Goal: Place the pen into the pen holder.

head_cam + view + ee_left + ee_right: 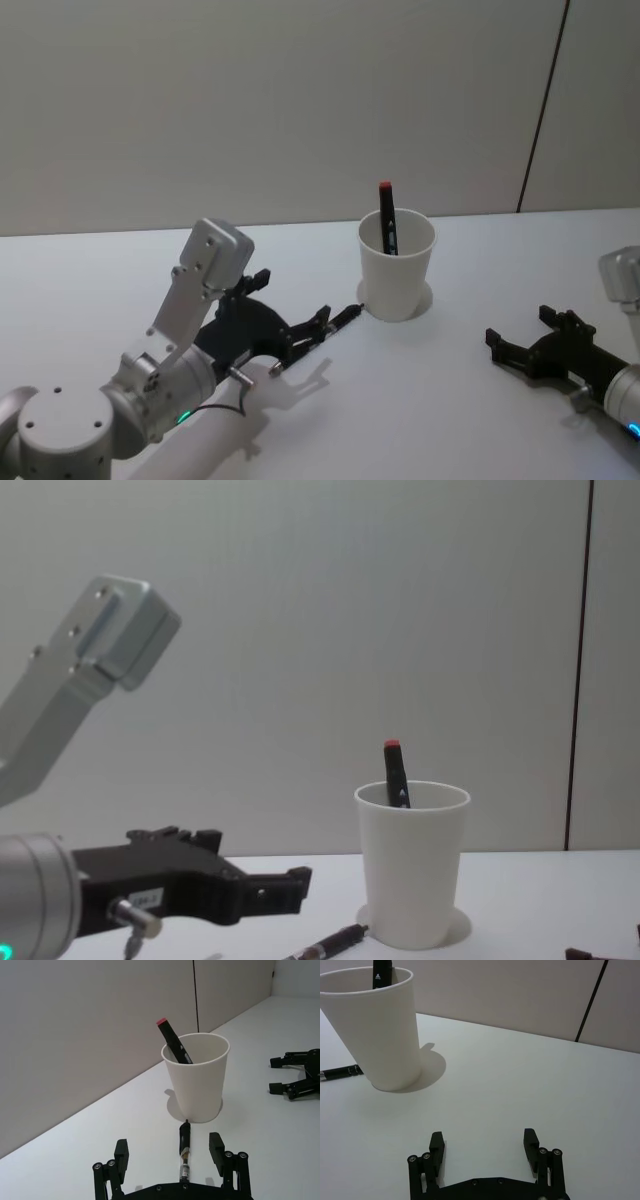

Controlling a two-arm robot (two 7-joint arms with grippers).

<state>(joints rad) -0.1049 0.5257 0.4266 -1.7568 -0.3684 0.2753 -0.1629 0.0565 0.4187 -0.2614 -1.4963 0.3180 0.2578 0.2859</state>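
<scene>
The pen (183,1152) is thin and black with a clear section. It lies flat on the white table, its tip close to the foot of the pen holder (196,1077), a white paper cup. My left gripper (168,1149) is open and straddles the pen's rear half from a little above, with one finger on each side. The head view shows the pen (335,325), the pen holder (397,265) and my left gripper (293,300). My right gripper (520,328) rests open and empty on the table to the right of the cup.
A black marker with a red cap (387,215) stands leaning inside the cup. The white table (450,410) has free room all round. A grey wall runs close behind the cup.
</scene>
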